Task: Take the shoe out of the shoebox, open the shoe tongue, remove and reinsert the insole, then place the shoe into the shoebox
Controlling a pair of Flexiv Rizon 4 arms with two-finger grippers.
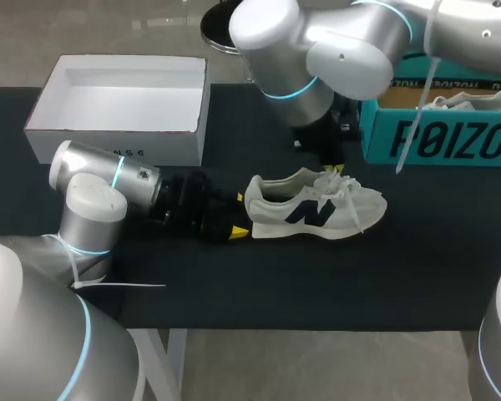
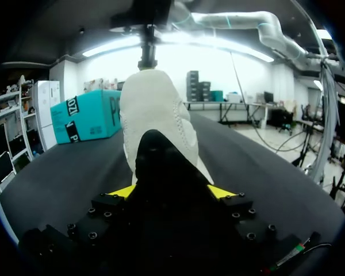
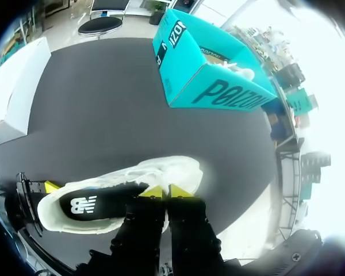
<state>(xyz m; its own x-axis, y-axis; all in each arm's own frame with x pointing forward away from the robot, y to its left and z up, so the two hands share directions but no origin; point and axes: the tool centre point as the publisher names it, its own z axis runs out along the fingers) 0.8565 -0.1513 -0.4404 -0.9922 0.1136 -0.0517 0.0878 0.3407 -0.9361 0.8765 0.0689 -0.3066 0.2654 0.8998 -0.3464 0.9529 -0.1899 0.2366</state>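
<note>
A cream sneaker [image 1: 317,209] with a dark side logo lies on its sole on the black table, heel to the left. My left gripper [image 1: 238,215] is closed on the heel from both sides; in the left wrist view the heel [image 2: 155,115] fills the space between the yellow tips [image 2: 221,191]. My right gripper [image 1: 334,170] comes down from behind onto the lace area. In the right wrist view it [image 3: 167,191] is shut, with its tips pinching the tongue [image 3: 172,172] at the front of the shoe's mouth. The black insole [image 3: 83,204] shows inside.
A teal shoebox [image 1: 438,134] stands at the back right with a second shoe [image 1: 472,100] in it. A white open box [image 1: 121,109] sits at the back left. Bare black tabletop [image 1: 317,284] lies in front of the sneaker.
</note>
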